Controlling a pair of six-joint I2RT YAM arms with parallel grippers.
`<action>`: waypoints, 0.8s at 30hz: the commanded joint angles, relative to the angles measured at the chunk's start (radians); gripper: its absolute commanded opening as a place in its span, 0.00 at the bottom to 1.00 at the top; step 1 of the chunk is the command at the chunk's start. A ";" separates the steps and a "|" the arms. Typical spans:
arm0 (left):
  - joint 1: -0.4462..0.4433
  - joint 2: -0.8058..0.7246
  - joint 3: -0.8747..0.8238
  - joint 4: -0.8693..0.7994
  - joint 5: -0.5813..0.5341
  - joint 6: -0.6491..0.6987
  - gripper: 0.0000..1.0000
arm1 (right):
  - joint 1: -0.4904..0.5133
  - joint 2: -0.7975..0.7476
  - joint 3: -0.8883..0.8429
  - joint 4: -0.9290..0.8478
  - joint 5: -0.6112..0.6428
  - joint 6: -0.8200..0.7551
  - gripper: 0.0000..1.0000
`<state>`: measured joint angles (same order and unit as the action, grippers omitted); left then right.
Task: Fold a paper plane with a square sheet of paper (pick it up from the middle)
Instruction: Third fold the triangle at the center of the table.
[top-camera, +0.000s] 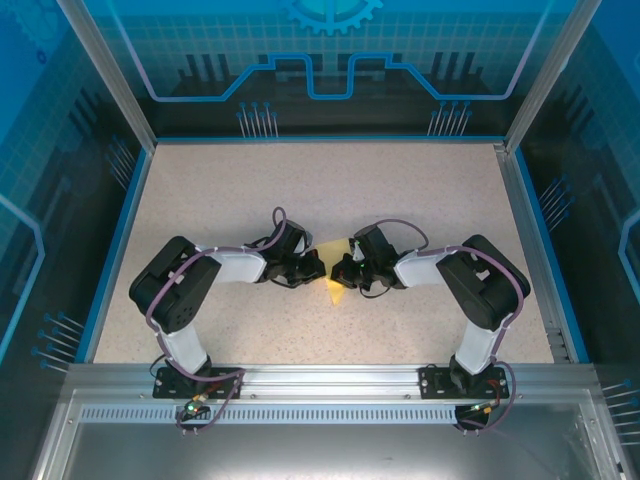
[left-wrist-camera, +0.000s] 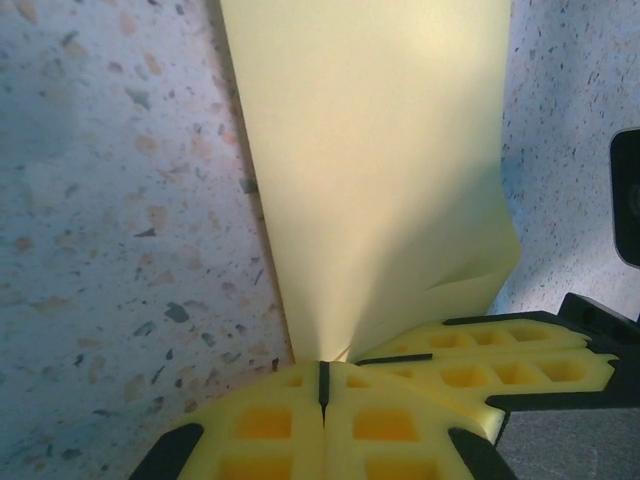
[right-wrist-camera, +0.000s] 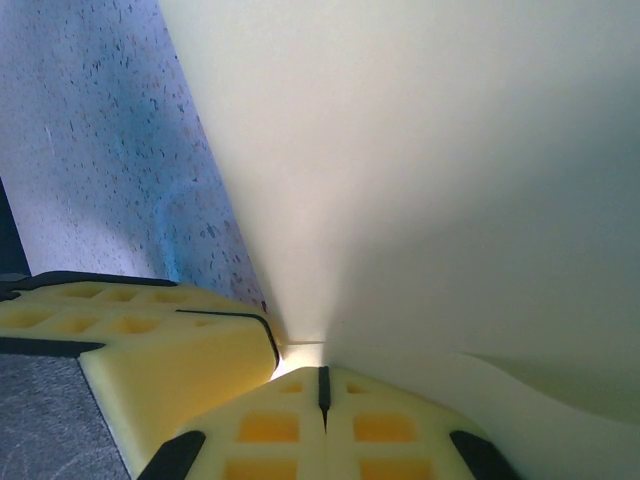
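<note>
The square sheet of paper (top-camera: 334, 290) is pale yellow and lying on the table's middle, pinched between both grippers. In the top view a narrow pointed tip points toward me; whether it has the form of the paper plane I cannot tell. My left gripper (top-camera: 318, 268) is shut on the paper (left-wrist-camera: 370, 150), which runs from its closed tips (left-wrist-camera: 322, 372) in a fold. My right gripper (top-camera: 340, 270) is shut on the same paper (right-wrist-camera: 430, 150) at its tips (right-wrist-camera: 322, 378). The two grippers touch tip to tip: the right fingers (left-wrist-camera: 470, 375) and the left fingers (right-wrist-camera: 150, 350) appear in each other's wrist views.
The speckled beige table (top-camera: 250, 190) has a blue rim and dark, blue-patterned walls on three sides. A metal rail (top-camera: 330, 380) with both arm bases runs along the near edge. Both arms are bent inward toward the centre.
</note>
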<state>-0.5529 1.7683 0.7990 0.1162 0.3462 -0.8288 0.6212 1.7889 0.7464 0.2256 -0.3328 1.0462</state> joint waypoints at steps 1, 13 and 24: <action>-0.008 -0.023 0.020 -0.010 -0.003 0.020 0.00 | 0.005 0.061 -0.025 -0.145 0.063 -0.020 0.00; -0.014 -0.068 0.009 -0.003 0.017 0.020 0.00 | 0.004 0.062 -0.027 -0.138 0.062 -0.016 0.00; -0.028 0.004 0.047 -0.050 0.007 0.024 0.00 | 0.003 0.061 -0.033 -0.135 0.061 -0.014 0.00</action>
<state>-0.5709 1.7390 0.8177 0.1036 0.3557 -0.8288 0.6212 1.7897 0.7464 0.2256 -0.3325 1.0470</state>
